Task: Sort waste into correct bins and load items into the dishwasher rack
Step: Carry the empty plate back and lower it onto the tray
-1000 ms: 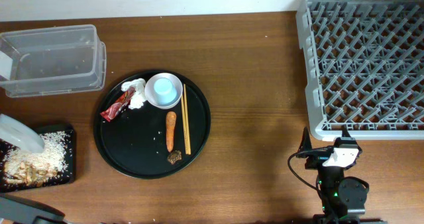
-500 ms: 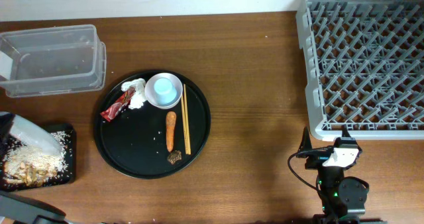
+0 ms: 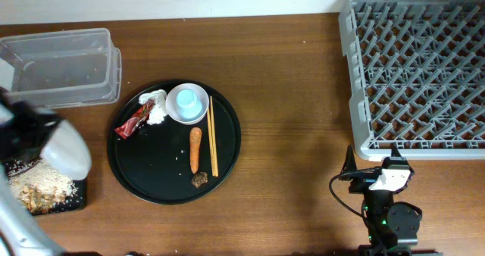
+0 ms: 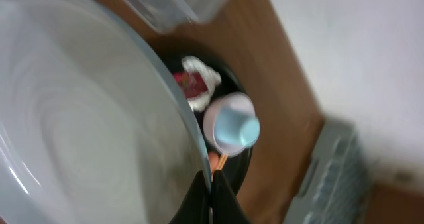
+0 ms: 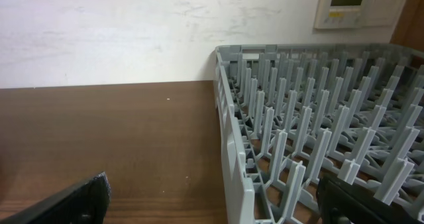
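Observation:
My left gripper (image 4: 212,199) is shut on the rim of the white plate (image 4: 86,131), which it holds tilted and blurred at the table's left (image 3: 67,151), over the flat black tray (image 3: 81,194) with rice scraps (image 3: 44,184). The clear tub (image 3: 61,67) stands behind. On the round black tray (image 3: 151,176) lie the red wrapper (image 3: 132,124), tissue (image 3: 157,108), light blue cup (image 3: 187,101) inside the white bowl (image 3: 198,113), chopsticks (image 3: 212,135), carrot (image 3: 195,148) and brown lump (image 3: 199,179). My right gripper (image 5: 212,211) is open and empty beside the grey rack (image 3: 417,74).
The rack's near corner (image 5: 235,151) stands right in front of the right gripper, with bare wood to its left. A white wall runs behind the table. Bare wood lies between the round tray and the rack.
My left gripper has swung the plate up and to the right, off the black tray's left part. The right arm has not moved.

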Robot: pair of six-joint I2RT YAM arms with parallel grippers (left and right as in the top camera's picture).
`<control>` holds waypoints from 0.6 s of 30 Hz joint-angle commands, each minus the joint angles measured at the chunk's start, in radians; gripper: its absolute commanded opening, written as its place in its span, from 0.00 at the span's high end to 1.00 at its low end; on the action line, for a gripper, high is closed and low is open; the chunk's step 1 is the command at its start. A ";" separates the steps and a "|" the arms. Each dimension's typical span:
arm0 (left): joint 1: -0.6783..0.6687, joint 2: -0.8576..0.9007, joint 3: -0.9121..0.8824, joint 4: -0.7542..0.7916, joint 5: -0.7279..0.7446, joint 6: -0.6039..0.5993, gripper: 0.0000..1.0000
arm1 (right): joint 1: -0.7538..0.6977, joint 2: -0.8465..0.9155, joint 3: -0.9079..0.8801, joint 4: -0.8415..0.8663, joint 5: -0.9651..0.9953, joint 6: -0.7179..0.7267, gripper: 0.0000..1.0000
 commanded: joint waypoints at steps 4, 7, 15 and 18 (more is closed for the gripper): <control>-0.428 0.001 0.000 -0.060 -0.364 0.006 1.00 | -0.006 -0.008 -0.005 -0.008 0.012 0.000 0.02; -0.608 0.007 -0.046 -0.055 -0.558 -0.104 1.00 | -0.006 -0.008 -0.005 -0.008 0.012 0.000 0.02; -0.902 0.053 -0.276 0.092 -0.711 -0.201 1.00 | -0.006 -0.008 -0.005 -0.008 0.012 0.000 0.02; -0.945 0.082 -0.337 0.151 -0.729 -0.207 1.00 | -0.006 -0.008 -0.005 -0.008 0.012 0.000 0.02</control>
